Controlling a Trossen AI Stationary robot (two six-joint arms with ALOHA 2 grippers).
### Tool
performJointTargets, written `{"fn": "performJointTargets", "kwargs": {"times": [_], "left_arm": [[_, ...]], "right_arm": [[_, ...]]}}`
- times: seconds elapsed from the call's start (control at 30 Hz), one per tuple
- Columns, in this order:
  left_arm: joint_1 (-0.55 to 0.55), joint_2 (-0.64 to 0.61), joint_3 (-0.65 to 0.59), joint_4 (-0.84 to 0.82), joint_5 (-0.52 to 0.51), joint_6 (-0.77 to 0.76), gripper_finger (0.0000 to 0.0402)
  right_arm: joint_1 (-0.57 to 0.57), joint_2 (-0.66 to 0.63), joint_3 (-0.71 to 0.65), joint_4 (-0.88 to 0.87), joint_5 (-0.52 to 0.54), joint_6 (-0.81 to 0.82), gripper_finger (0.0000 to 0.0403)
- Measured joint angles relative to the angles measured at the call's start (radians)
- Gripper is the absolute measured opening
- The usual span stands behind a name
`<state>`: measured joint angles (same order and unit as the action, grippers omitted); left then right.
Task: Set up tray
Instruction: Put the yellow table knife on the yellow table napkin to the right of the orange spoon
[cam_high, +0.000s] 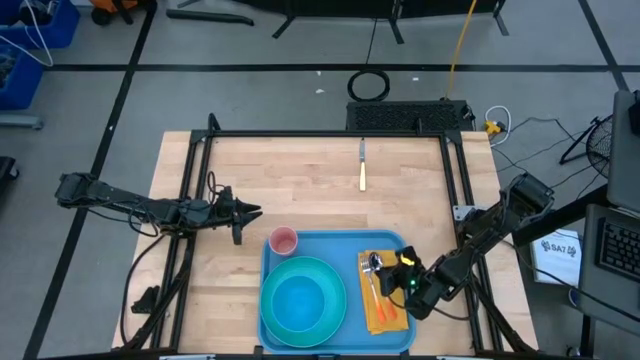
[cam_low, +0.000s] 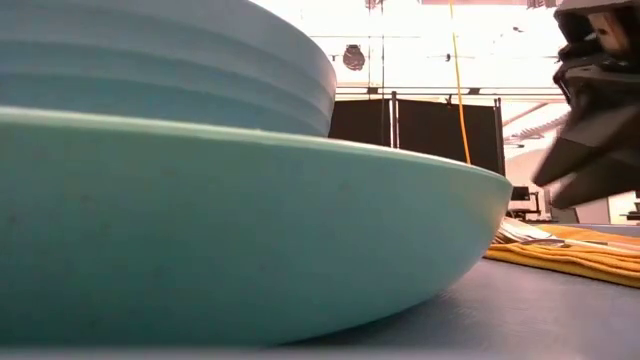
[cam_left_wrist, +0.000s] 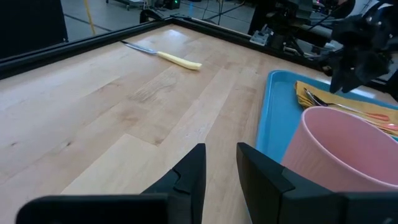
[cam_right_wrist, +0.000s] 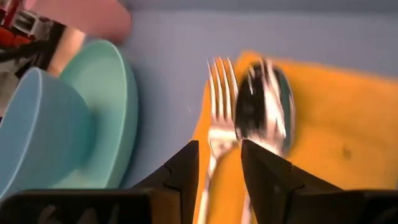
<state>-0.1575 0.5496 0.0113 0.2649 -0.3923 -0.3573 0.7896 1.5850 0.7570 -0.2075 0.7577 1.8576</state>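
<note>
A pale wooden table (cam_high: 300, 180) inside a black frame is filling the middle of the high view, with grey floor and cables around it. The blue tray (cam_high: 345, 252) is lying at the table's near edge, roughly centred. Sitting in it: a teal plate (cam_high: 302, 298) carrying a blue bowl (cam_high: 298, 302) on the left side, a pink cup (cam_high: 284, 241) in the far-left corner, and an orange napkin (cam_high: 388, 310) along the right side. A fork (cam_right_wrist: 219, 99) and a spoon (cam_right_wrist: 264, 106) are lying side by side on the napkin. A yellow-handled knife (cam_high: 362, 166) is resting alone on the bare wood, well apart from the tray, toward the far edge.

The right gripper (cam_high: 397, 272) is hovering over the napkin and cutlery, its fingers (cam_right_wrist: 186, 168) standing slightly parted and holding nothing. The left gripper (cam_high: 248, 211) is waiting over the wood just left of the tray's far-left corner, near the cup, fingers (cam_left_wrist: 193, 171) likewise narrowly apart and empty.
</note>
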Motion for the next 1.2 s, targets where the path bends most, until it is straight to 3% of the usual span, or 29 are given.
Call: {"fn": "performJointTargets", "kwargs": {"times": [0.17, 0.4, 0.6, 0.87, 0.97, 1.2], "left_arm": [[0.000, 0.000, 0.000, 0.000, 0.000, 0.000, 0.0093], [0.000, 0.000, 0.000, 0.000, 0.000, -0.011, 0.0093], [0.000, 0.000, 0.000, -0.001, -0.001, -0.017, 0.0093], [0.000, 0.000, 0.000, -0.002, -0.001, -0.023, 0.0093], [0.000, 0.000, 0.000, -0.002, -0.001, -0.022, 0.0093], [0.000, 0.000, 0.000, -0.001, -0.004, -0.039, 0.0093]], "right_arm": [[-0.082, -0.024, 0.000, -0.004, 0.011, -0.187, 0.0114], [-0.346, -0.079, 0.000, -0.004, -0.232, -0.636, 0.0104], [-0.617, -0.157, 0.000, 0.015, -0.341, -1.002, 0.0098], [-0.964, -0.201, 0.086, 0.044, -0.526, -1.303, 0.0098], [-1.041, -0.190, 0.170, -0.060, -0.510, -1.401, 0.0095], [-1.135, -0.177, 0.329, -0.390, -0.310, -1.426, 0.0064]]}}
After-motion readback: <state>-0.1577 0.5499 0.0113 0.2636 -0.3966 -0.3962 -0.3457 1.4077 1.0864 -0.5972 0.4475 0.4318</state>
